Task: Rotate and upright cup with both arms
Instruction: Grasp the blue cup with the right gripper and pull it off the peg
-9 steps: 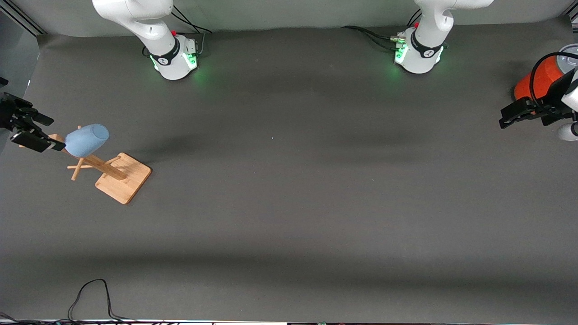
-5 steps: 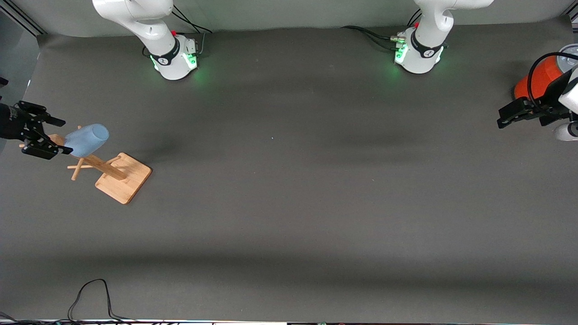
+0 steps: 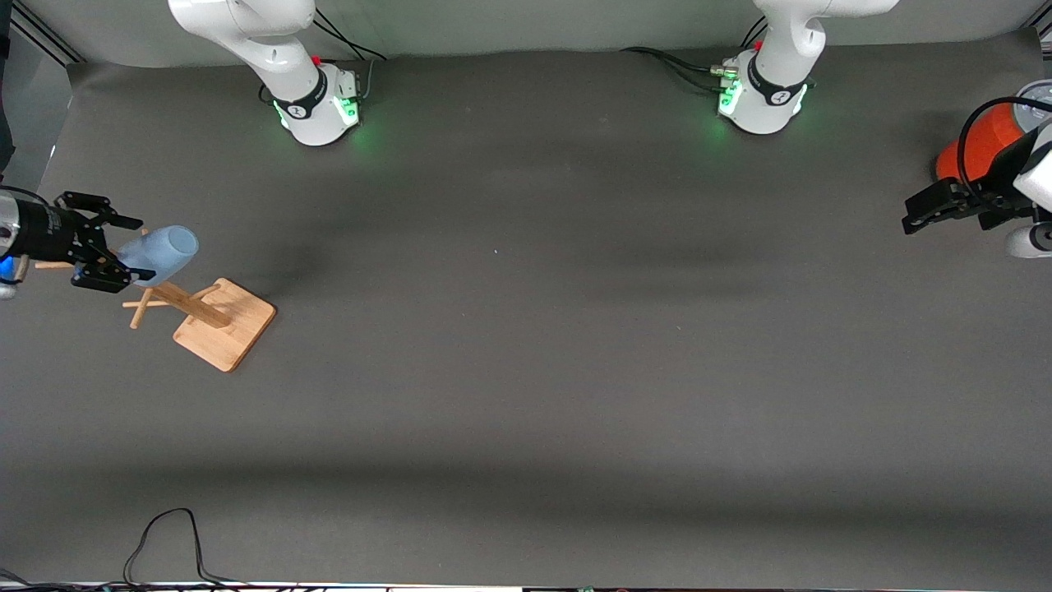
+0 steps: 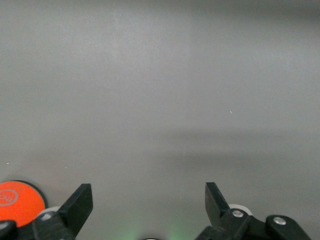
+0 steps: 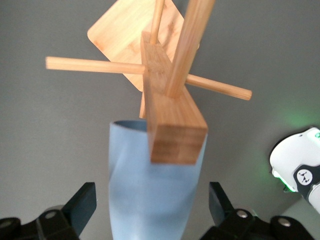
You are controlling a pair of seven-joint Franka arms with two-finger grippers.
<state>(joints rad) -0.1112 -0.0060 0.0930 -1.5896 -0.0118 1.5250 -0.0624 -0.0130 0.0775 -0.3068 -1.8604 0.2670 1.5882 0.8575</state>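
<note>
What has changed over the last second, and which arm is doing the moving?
The right gripper has slid in toward the cup on the wooden rack; its open fingers now straddle the cup's closed end without gripping. The left gripper, open, barely shifted, waiting beside the orange can. Cup, rack and can stayed put.

A wooden peg stand (image 3: 215, 319) sits toward the right arm's end, an orange can (image 3: 978, 146) at the left arm's end, a black cable (image 3: 168, 543) nearest the camera.
</note>
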